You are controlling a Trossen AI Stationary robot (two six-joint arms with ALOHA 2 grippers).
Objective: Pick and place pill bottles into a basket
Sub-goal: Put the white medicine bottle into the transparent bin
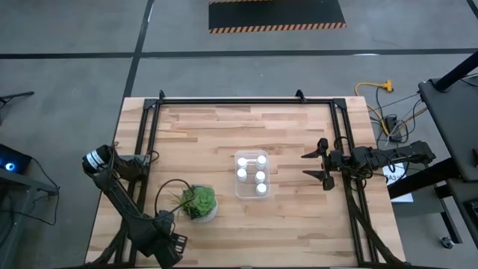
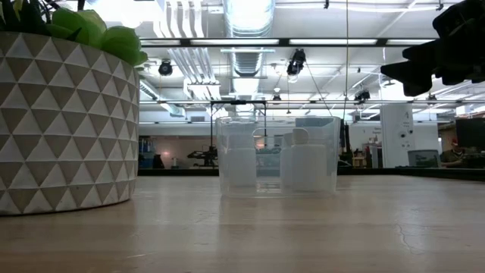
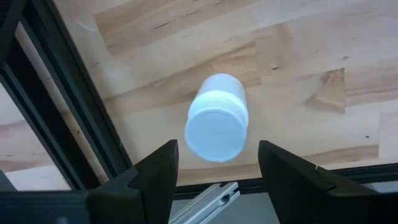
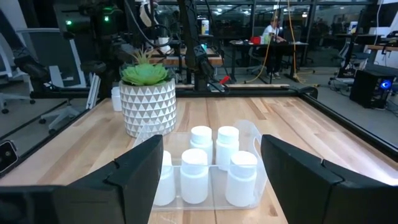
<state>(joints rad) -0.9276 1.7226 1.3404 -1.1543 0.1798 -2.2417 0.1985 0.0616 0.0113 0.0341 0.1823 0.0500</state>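
Note:
The clear basket (image 1: 237, 185) stands at the table's middle with several white pill bottles upright inside; it also shows in the low view (image 2: 277, 155) and the right wrist view (image 4: 249, 134). One more bottle (image 3: 216, 118) stands upright on the wood near the table's near-left corner, also seen in the right wrist view (image 4: 115, 98). My left gripper (image 1: 170, 243) hangs open above this bottle, pointing down, one finger on either side of it (image 3: 217, 149), apart from it. My right gripper (image 1: 323, 169) is open and empty, raised, just right of the basket.
A green plant in a white triangle-patterned pot (image 1: 198, 203) stands between the basket and my left gripper. A black metal frame (image 1: 146, 142) runs along the table's left, far and right edges; its rail (image 3: 68, 124) passes close to the loose bottle.

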